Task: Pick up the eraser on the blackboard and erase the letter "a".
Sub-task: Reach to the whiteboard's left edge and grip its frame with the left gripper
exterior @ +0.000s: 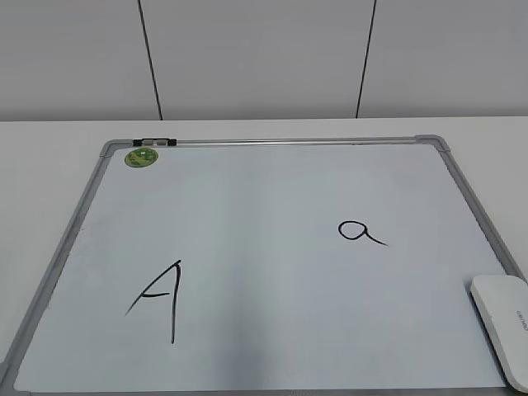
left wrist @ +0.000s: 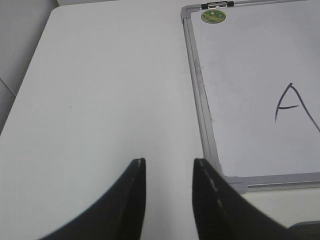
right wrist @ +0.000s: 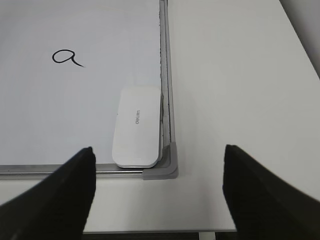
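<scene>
Right gripper (right wrist: 157, 187): jaws spread wide, empty. White rounded-rectangular plastic eraser (right wrist: 136, 126) lies just ahead, slightly left, in the white grey-framed blackboard's (right wrist: 164, 60) near right corner, long axis along the frame. Left gripper (left wrist: 169, 197), narrowly parted, empty, sits far off. Handwritten black letter "a" (right wrist: 66, 57) beyond, leftward.

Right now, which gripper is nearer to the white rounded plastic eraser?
Right. The right gripper hangs open just before the eraser; the left gripper is beyond the board's opposite edge.

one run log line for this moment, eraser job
stage: not started | eraser: flat in board near right corner, untouched | letter a: intact | right tool: open, short of eraser | left tool: open, over table
</scene>
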You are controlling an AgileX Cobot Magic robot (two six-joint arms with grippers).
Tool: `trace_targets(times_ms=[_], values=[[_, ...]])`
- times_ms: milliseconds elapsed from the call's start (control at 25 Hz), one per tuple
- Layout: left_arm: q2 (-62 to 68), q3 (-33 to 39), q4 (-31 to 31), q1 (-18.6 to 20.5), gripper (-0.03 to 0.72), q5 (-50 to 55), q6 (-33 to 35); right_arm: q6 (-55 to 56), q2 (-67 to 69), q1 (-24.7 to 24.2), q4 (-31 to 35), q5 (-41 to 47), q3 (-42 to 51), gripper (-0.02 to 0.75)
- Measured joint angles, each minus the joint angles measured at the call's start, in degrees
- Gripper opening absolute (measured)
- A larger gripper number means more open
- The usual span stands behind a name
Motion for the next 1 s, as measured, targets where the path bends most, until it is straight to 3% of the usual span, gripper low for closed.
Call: trace_targets(times_ms=[1000], values=[[0.00,0.00,0.00,0.00,0.228,0.00,0.00,0.00,0.00,0.00,0.00,0.00,0.00,0.587]])
